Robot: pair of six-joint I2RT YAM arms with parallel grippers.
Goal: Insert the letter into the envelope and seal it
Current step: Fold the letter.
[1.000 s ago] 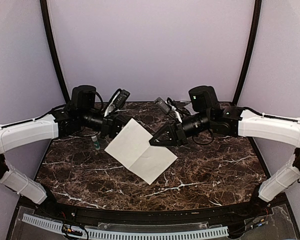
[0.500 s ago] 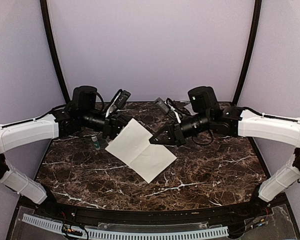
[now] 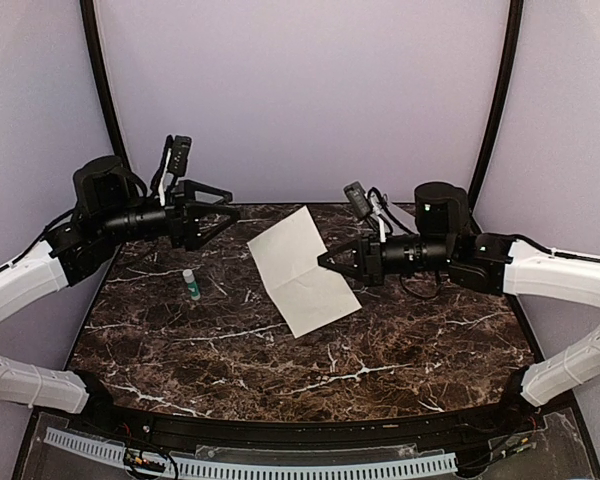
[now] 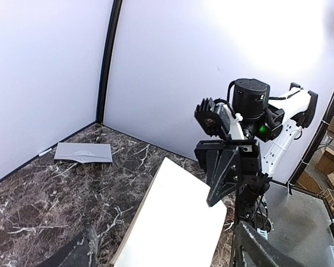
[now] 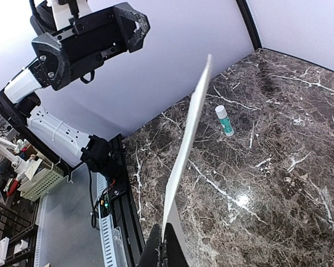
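The letter [image 3: 298, 270] is a cream sheet with a crease across it, held tilted above the marble table by one edge. My right gripper [image 3: 325, 262] is shut on that edge; in the right wrist view the letter [image 5: 190, 144] runs edge-on up from the closed fingers [image 5: 168, 253]. My left gripper [image 3: 230, 202] hangs open up at the left, apart from the sheet and holding nothing. Its fingers [image 4: 80, 253] frame the letter [image 4: 178, 222] from below in the left wrist view. The grey envelope [image 4: 83, 152] lies flat by the back wall.
A small glue stick [image 3: 191, 284] with a green label lies on the table left of the letter, also seen as the glue stick [image 5: 224, 119]. Lilac walls and black corner posts close in the table at the back and sides.
My left gripper has opened, let go of the letter and drawn back up and to the left. The right gripper has shifted right with the sheet, which now hangs from it alone.
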